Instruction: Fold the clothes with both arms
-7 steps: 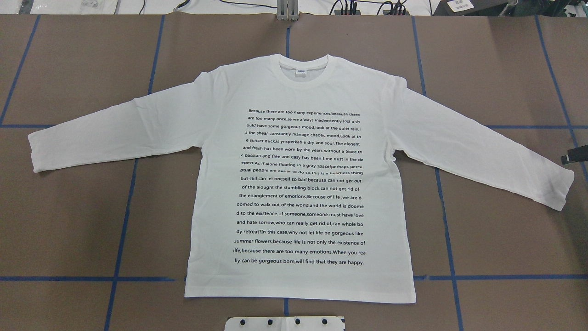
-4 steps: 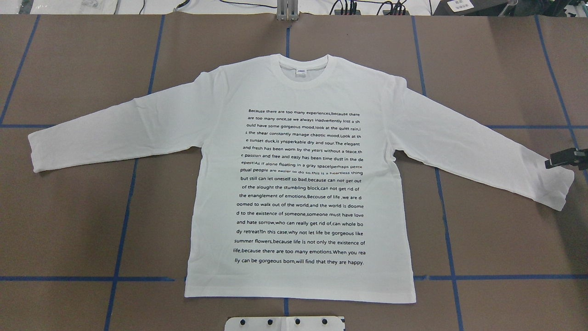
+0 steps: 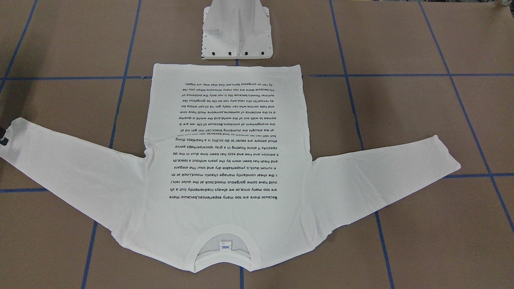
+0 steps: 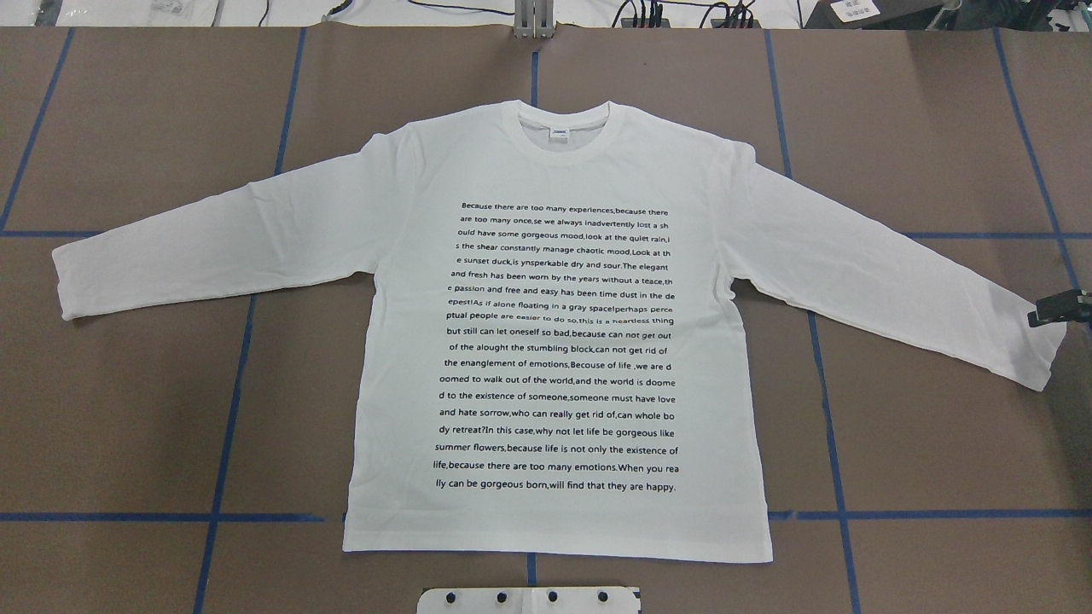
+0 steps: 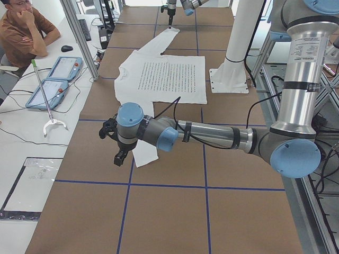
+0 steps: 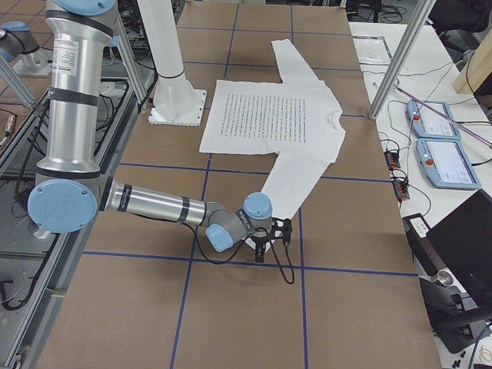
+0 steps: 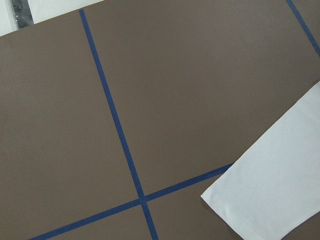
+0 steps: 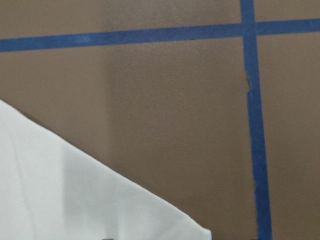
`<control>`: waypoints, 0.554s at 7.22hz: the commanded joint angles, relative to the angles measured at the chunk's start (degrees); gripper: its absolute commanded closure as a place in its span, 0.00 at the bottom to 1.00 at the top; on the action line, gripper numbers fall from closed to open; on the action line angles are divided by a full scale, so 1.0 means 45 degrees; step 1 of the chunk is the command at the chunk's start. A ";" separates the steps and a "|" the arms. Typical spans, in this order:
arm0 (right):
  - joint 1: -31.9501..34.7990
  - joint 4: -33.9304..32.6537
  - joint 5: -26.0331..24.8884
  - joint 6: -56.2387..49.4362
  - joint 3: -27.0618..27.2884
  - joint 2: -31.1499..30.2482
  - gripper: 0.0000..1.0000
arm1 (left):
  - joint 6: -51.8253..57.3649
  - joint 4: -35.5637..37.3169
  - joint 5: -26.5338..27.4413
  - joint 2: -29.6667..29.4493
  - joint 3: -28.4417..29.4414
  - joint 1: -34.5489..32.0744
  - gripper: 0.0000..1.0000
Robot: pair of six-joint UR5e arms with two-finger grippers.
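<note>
The white long-sleeved shirt lies flat with the black text up, the collar at the far side and both sleeves spread out. It also shows in the front-facing view. My right gripper is at the cuff of the sleeve on the overhead view's right. In the front-facing view its black fingers look apart at the cuff's edge. My left gripper shows only in the exterior left view, raised near the other cuff; I cannot tell if it is open. The left wrist view shows that cuff.
The brown table has a blue tape grid. The white pedestal base stands just beyond the shirt's hem. A person sits at a side desk with tablets in the exterior left view.
The right gripper came in over the sleeve cuff, then drew back a little toward the overhead view's right edge and lower. The shirt has not moved.
</note>
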 commanded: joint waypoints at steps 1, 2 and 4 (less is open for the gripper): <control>-0.0059 -0.0059 -0.0075 0.0000 -0.0006 -0.0006 0.14 | 0.0000 -0.0036 -0.0019 0.0000 0.0008 0.0000 0.01; -0.0079 -0.0059 -0.0056 0.0020 0.0013 0.0033 0.18 | 0.0000 -0.0055 -0.0020 0.0000 0.0046 0.0000 0.01; -0.0196 -0.0079 -0.0056 0.0020 -0.0006 0.0053 0.22 | 0.0000 -0.0055 -0.0292 0.0020 0.0047 0.0000 0.01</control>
